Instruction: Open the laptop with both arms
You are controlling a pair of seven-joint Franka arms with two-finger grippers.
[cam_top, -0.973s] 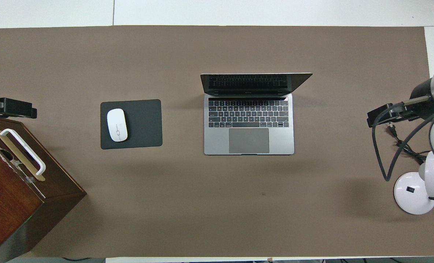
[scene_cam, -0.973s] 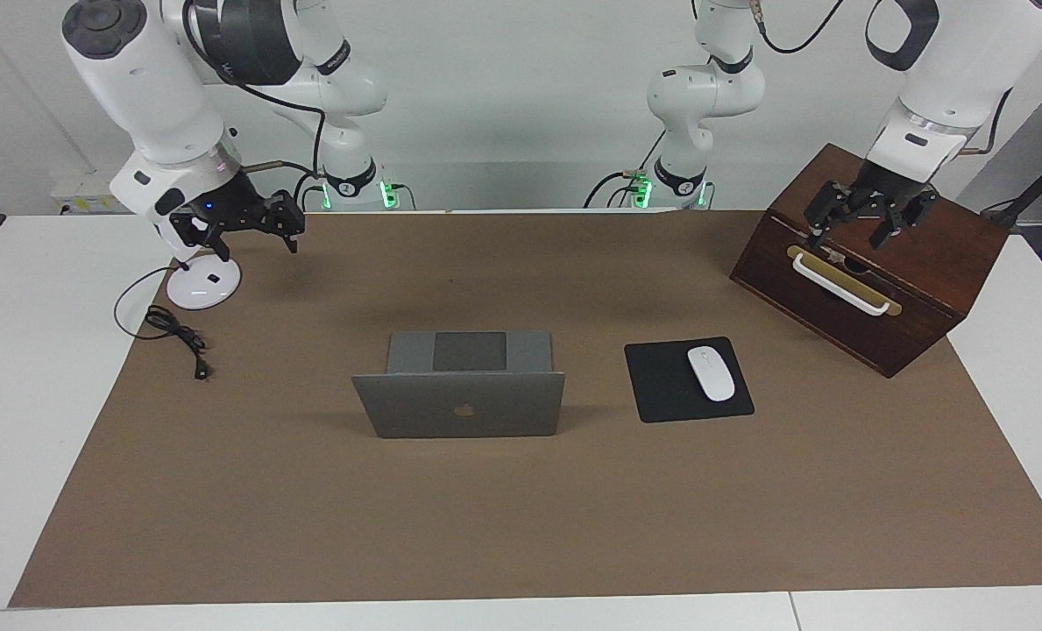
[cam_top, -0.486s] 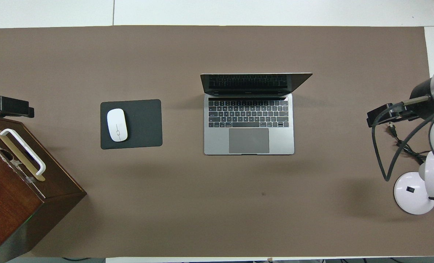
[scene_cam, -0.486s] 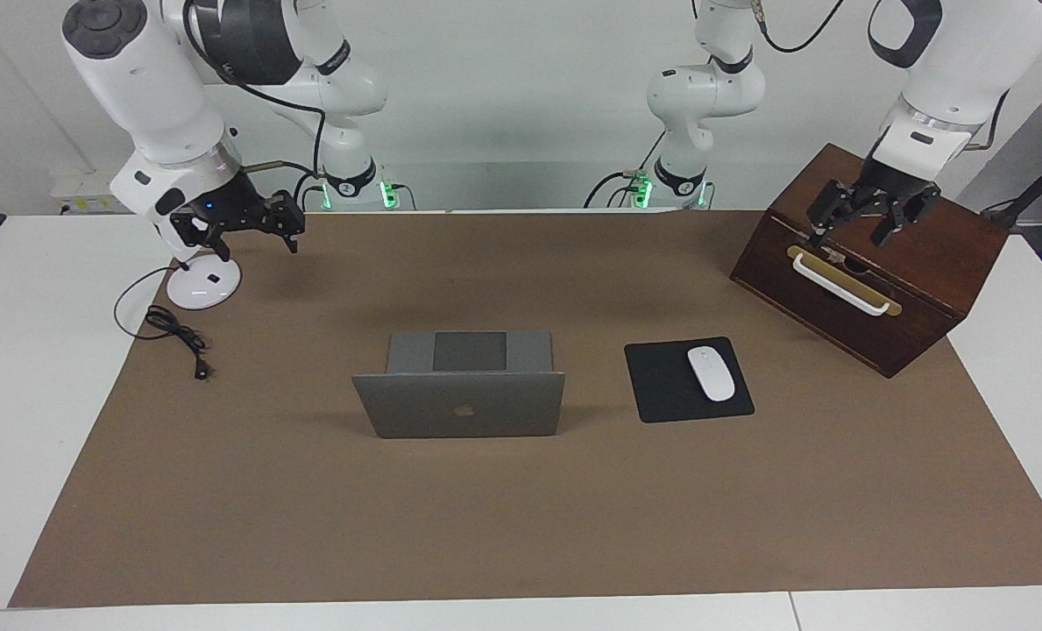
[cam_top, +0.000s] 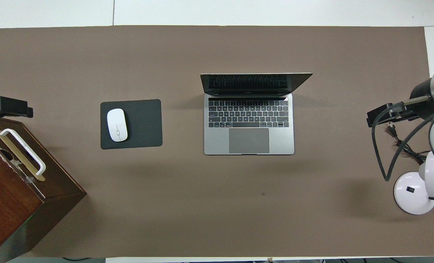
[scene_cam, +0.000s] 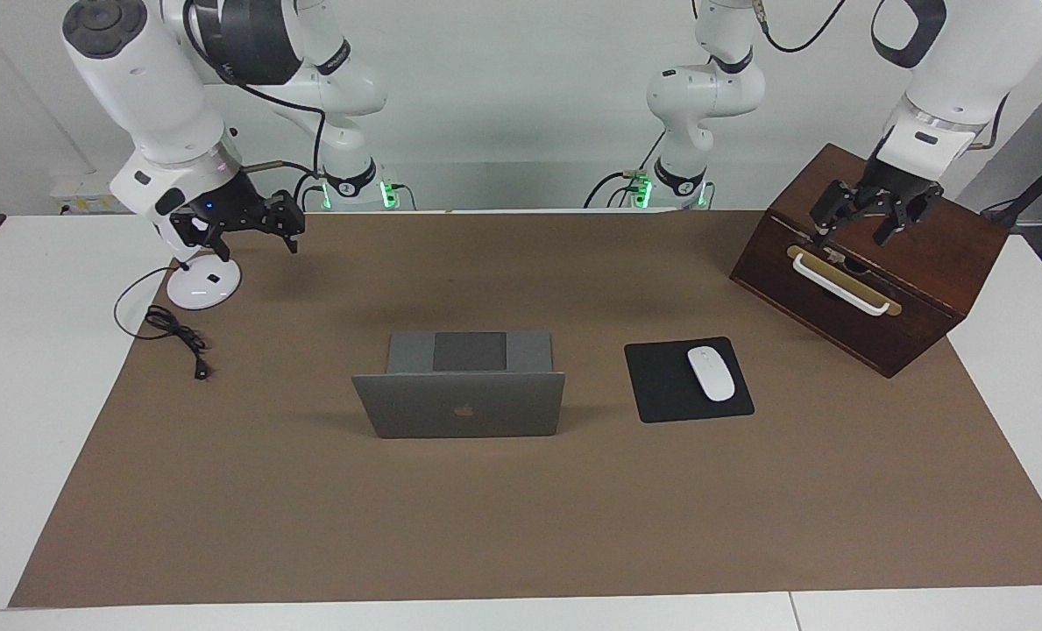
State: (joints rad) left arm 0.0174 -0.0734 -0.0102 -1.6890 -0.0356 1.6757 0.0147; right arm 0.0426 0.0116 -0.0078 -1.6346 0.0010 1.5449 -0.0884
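The silver-grey laptop [scene_cam: 459, 407] [cam_top: 249, 124] stands open in the middle of the brown mat, its lid upright with the logo facing away from the robots and its keyboard deck toward them. Neither gripper touches it. My left gripper [scene_cam: 855, 235] [cam_top: 9, 106] hangs open and holds nothing over the wooden box at the left arm's end of the table. My right gripper [scene_cam: 240, 238] [cam_top: 380, 117] hangs open with nothing in it over the mat's edge at the right arm's end, beside a white lamp base.
A black mouse pad [scene_cam: 661, 386] with a white mouse [scene_cam: 711, 373] lies beside the laptop toward the left arm's end. The wooden box [scene_cam: 950, 258] has a white handle [scene_cam: 839, 285]. A white lamp base [scene_cam: 203, 282] and a black cable [scene_cam: 174, 331] lie at the right arm's end.
The left gripper has barely moved over the wooden box. The laptop and the right arm have not moved.
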